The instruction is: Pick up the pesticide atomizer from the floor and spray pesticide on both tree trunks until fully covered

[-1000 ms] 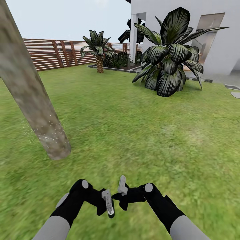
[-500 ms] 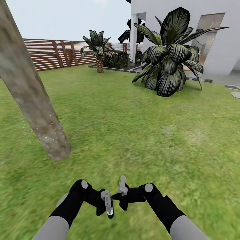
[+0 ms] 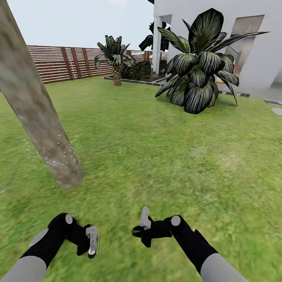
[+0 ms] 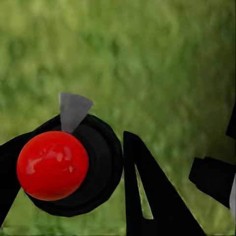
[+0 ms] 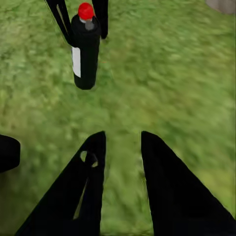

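Observation:
The tree trunk (image 3: 35, 109), thick and mottled grey-brown, leans across the left of the head view. White pesticide specks (image 3: 58, 154) dot its lower part near the grass. My left gripper (image 3: 89, 244) is low at the left, shut on the pesticide atomizer (image 3: 93, 239), a black bottle with a white label. The left wrist view looks down on the atomizer's red cap (image 4: 52, 165) and grey nozzle (image 4: 73, 109). From the right wrist, the atomizer (image 5: 86, 49) hangs over the grass. My right gripper (image 3: 141, 227) is open and holds nothing, a short way right of the bottle.
The green lawn (image 3: 168, 156) stretches ahead. A big dark-leaved plant (image 3: 199, 66) stands before the white house wall (image 3: 258, 51) at the right. A short palm (image 3: 116, 58) and a brown slat fence (image 3: 55, 64) are far back. Grey paving slabs (image 3: 276, 107) lie at the right edge.
My left arm has swung out to the left with the atomizer, away from the right gripper. The right arm and the camera have stayed put.

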Available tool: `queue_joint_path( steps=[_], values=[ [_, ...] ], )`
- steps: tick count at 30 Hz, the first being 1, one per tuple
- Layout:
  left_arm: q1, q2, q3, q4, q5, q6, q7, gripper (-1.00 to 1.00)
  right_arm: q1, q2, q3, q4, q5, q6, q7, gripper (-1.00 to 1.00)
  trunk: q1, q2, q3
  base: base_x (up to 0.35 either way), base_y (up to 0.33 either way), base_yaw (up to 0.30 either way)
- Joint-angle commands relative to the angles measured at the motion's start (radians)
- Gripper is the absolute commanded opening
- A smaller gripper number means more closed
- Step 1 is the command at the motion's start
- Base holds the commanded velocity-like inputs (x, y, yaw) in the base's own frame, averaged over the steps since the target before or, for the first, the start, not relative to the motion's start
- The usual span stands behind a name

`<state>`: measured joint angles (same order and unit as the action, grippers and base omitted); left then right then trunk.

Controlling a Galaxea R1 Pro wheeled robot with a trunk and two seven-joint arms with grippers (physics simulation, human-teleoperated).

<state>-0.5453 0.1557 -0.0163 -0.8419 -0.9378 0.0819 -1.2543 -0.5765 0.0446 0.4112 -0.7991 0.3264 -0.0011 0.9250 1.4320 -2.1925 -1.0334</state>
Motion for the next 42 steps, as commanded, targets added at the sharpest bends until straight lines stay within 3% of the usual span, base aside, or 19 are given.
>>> queue_joint_path(
  steps=[1,3,5,7,8,9,10,12,14,15,17,18,20,23,25,27,32,38,42],
  values=[
    [0.000,0.013,-0.001,-0.001,0.001,0.009,-0.004,-1.00,0.000,-0.001,-0.002,0.000,0.007,0.000,0.003,1.00,0.000,0.000,-0.001,0.000,0.000,0.000],
    [0.000,0.041,0.000,0.002,0.006,0.009,-0.002,-1.00,0.000,-0.005,-0.004,0.002,0.007,0.000,0.001,1.00,0.000,0.000,-0.001,0.000,0.000,0.000],
    [0.000,0.048,0.003,0.005,0.008,0.010,0.000,-1.00,0.000,-0.013,-0.004,0.013,0.008,-0.001,-0.002,1.00,0.000,0.000,-0.001,0.000,0.000,0.000],
    [-0.001,0.055,0.037,0.008,0.011,0.011,0.030,-1.00,0.000,-0.031,-0.004,0.081,0.005,-0.004,-0.014,1.00,0.000,0.000,-0.001,0.000,0.000,0.000],
    [-0.001,0.055,0.086,0.008,0.012,0.012,0.069,-1.00,0.000,-0.040,-0.009,0.136,0.003,-0.007,-0.040,1.00,0.000,0.000,-0.001,0.000,0.000,0.000],
    [0.001,0.048,0.248,0.061,0.020,0.011,0.192,-1.00,0.001,-0.062,-0.141,0.283,0.000,-0.046,-0.232,1.00,0.000,0.000,-0.001,0.000,0.000,0.000],
    [0.001,0.047,0.281,0.093,0.028,0.010,0.222,-1.00,0.001,-0.063,-0.195,0.327,-0.001,-0.059,-0.287,1.00,0.000,0.000,-0.001,0.000,0.000,0.000],
    [0.002,0.046,0.403,0.210,0.108,-0.040,0.378,-1.00,0.001,-0.065,-0.364,0.452,0.000,-0.114,-0.478,1.00,0.000,0.000,-0.001,0.000,0.000,0.000],
    [0.006,0.048,0.504,0.341,0.197,-0.141,0.557,-1.00,0.003,-0.067,-0.438,0.539,0.000,-0.181,-0.670,1.00,0.000,0.000,-0.001,0.000,0.000,0.000],
    [0.012,0.050,0.548,0.415,0.231,-0.193,0.664,-1.00,0.004,-0.067,-0.451,0.576,0.000,-0.214,-0.782,1.00,0.000,0.000,-0.001,0.000,0.000,0.000],
    [0.037,0.052,0.596,0.498,0.269,-0.268,0.842,-1.00,0.006,-0.067,-0.460,0.619,0.000,-0.269,-0.966,1.00,0.000,0.000,-0.001,0.000,0.000,0.000],
    [0.065,0.048,0.610,0.527,0.286,-0.314,0.941,-1.00,0.011,-0.066,-0.463,0.635,0.000,-0.308,-1.063,1.00,0.000,0.000,-0.001,0.000,0.000,0.000],
    [0.108,0.041,0.621,0.549,0.322,-0.389,1.068,-1.00,0.030,-0.067,-0.464,0.647,0.000,-0.378,-1.154,1.00,0.000,0.000,-0.001,0.000,0.000,0.000],
    [0.172,0.037,0.632,0.577,0.419,-0.448,1.162,-1.00,0.060,-0.068,-0.466,0.653,0.001,-0.445,-1.189,1.00,0.000,0.000,-0.001,0.000,0.000,0.000],
    [0.198,0.038,0.635,0.592,0.454,-0.457,1.180,-1.00,0.101,-0.067,-0.464,0.654,0.006,-0.460,-1.191,1.00,0.000,0.000,-0.001,0.000,0.000,0.000],
    [0.202,0.038,0.637,0.624,0.462,-0.459,1.183,-1.00,0.123,-0.068,-0.464,0.653,0.007,-0.471,-1.189,1.00,0.000,0.000,-0.001,0.000,0.000,0.000],
    [0.205,0.040,0.638,0.650,0.465,-0.459,1.186,-1.00,0.134,-0.059,-0.466,0.653,0.000,-0.480,-1.193,1.00,0.000,0.000,-0.001,0.000,0.000,0.000],
    [0.205,0.038,0.635,0.652,0.464,-0.461,1.186,-1.00,0.135,-0.018,-0.468,0.652,-0.004,-0.482,-1.197,1.00,0.000,0.000,-0.001,0.000,0.000,0.000],
    [0.205,0.037,0.634,0.653,0.464,-0.460,1.174,-1.00,0.135,-0.019,-0.471,0.654,-0.004,-0.479,-1.197,1.00,0.000,0.000,-0.001,0.000,0.000,0.000]
  ],
)
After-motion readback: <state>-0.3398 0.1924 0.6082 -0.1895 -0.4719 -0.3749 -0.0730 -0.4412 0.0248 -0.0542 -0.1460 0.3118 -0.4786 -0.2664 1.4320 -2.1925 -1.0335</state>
